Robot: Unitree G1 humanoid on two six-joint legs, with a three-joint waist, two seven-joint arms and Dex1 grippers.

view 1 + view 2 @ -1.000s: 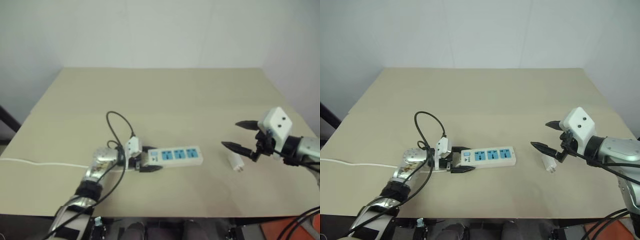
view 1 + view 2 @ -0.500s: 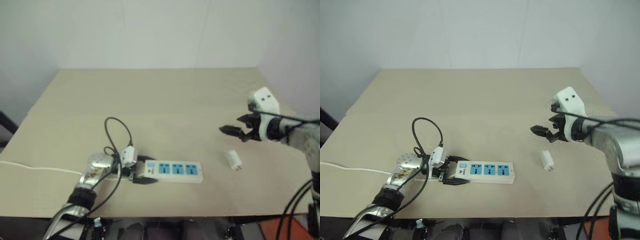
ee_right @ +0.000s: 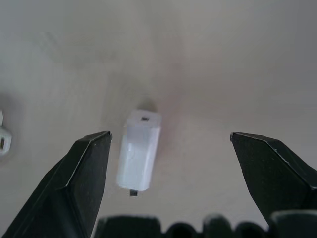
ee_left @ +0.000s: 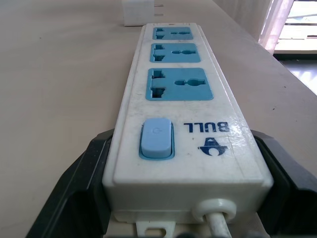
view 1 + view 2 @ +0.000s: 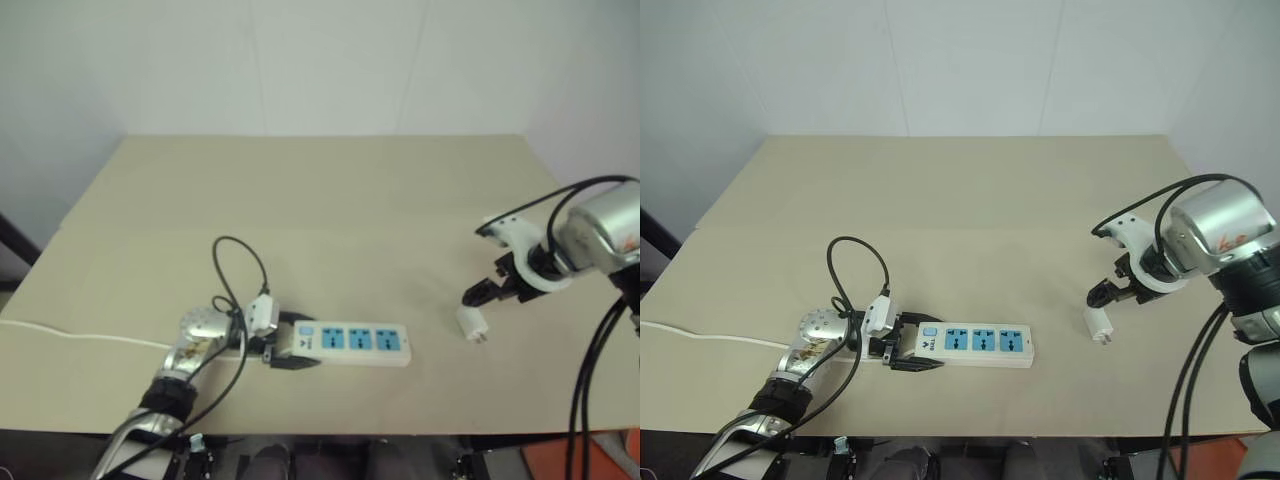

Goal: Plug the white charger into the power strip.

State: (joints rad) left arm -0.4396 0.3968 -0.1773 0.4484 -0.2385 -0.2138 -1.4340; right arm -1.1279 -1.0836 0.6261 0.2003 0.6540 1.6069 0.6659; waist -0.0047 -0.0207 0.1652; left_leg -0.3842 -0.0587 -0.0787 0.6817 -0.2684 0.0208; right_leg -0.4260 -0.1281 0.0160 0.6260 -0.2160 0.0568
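Two black fingers (image 4: 74, 188) of the left gripper (image 5: 908, 357) sit clamped on the switch end of the power strip (image 5: 975, 345), one pad on each long side, low and left of centre in the right eye view. In the left wrist view the strip's cord is cut off by the frame edge, and the finger bases run out of frame. That forearm lies low along the table (image 5: 970, 200), gripper pointing toward the frame's right.

Right gripper (image 5: 1110, 297) hangs with fingers spread wide, right of centre, tilted steeply down over the white charger (image 5: 1098, 323); the right wrist view shows the charger (image 3: 139, 148) lying flat between the two pads, touching neither. Its prongs are hard to make out, only a small dark stub at one end. The silver wrist bends sharply, cables looping over it.

Charger and strip lie well apart, bare tabletop between them. The charger rests nearer the table's right edge; the strip's thin white cord (image 5: 710, 337) trails off the left edge
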